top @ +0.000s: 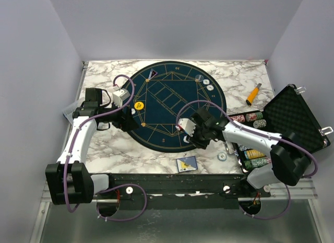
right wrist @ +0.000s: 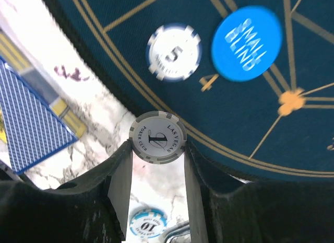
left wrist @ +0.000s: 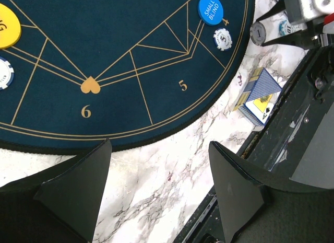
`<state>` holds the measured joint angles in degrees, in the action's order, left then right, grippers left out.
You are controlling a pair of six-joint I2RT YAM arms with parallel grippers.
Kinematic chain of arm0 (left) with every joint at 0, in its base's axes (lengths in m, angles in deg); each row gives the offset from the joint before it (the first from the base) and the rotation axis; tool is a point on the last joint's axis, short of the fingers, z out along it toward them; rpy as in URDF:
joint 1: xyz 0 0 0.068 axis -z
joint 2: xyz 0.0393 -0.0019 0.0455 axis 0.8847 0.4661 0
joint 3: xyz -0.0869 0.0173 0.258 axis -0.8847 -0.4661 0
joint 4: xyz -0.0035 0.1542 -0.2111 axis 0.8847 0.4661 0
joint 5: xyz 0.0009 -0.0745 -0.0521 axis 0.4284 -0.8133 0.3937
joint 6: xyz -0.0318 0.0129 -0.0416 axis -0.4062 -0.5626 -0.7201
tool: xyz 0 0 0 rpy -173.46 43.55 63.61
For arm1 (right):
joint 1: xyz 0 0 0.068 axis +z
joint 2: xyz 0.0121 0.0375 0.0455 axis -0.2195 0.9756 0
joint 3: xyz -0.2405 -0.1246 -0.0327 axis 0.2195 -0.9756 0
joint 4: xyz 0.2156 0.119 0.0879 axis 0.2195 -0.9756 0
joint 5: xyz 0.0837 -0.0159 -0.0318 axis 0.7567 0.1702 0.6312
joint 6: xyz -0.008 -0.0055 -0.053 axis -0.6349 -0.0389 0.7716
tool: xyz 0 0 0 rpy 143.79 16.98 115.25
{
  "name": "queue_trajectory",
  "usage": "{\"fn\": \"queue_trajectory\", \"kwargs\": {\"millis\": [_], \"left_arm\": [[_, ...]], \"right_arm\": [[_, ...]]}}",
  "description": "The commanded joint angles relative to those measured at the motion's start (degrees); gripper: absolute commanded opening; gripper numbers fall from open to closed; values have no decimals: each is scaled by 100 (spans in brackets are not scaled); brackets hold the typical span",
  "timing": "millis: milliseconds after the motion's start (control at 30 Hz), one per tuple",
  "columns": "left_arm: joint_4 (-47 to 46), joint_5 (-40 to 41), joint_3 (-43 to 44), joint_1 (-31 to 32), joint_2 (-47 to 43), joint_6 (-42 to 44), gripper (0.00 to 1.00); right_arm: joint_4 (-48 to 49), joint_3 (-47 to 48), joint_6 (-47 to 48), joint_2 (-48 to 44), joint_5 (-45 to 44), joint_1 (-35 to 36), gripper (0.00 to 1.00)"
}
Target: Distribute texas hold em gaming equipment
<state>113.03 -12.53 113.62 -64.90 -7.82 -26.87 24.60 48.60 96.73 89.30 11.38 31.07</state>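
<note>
The right claw (right wrist: pixel 157 147) is closed on a grey-and-white chip marked 1 (right wrist: pixel 157 136), which is pinched by its rim between the two fingertips above the line where the dark blue mat (right wrist: pixel 104 23) meets the marble tabletop (right wrist: pixel 99 104). The left claw (left wrist: pixel 156 183) is held open and empty over the mat's near edge by seat 6. Just beyond the held chip, a chip marked 5 (right wrist: pixel 174 52) and the blue small-blind disc (right wrist: pixel 246 43) are noted side by side on the mat. A card deck (right wrist: pixel 31 123) is noted on the tabletop to one side. It is judged that the chip should be carried level, lowered flat inside a seat segment clear of those two pieces, and released only once seated. The held chip is lifted, not touching. A chip marked 10 (right wrist: pixel 148 223) is seen only through the gap between the fingers.
</note>
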Motion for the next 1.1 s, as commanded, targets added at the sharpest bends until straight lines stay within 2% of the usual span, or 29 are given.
{"fn": "queue_trajectory", "kwargs": {"millis": [0, 200, 400, 533, 867, 1067], "left_arm": [[1, -113, 45, -43, 27, 23, 78], [5, -142, 27, -76, -1, 31, 78], [170, -740, 154, -617, 139, 57, 78], [242, -827, 169, -743, 196, 111, 78], [252, -837, 151, -767, 192, 146, 78], [253, -834, 107, -790, 155, 160, 78]], "right_arm": [[106, 583, -22, 328, -34, -38, 19], [200, 1210, -85, 893, 231, -34, 19], [335, 1487, -129, 1385, 406, -34, 19], [368, 1520, -147, 1587, 552, -34, 19], [361, 1506, -156, 1601, 460, -65, 20], [109, 1319, -56, 1290, 652, -596, 20]]}}
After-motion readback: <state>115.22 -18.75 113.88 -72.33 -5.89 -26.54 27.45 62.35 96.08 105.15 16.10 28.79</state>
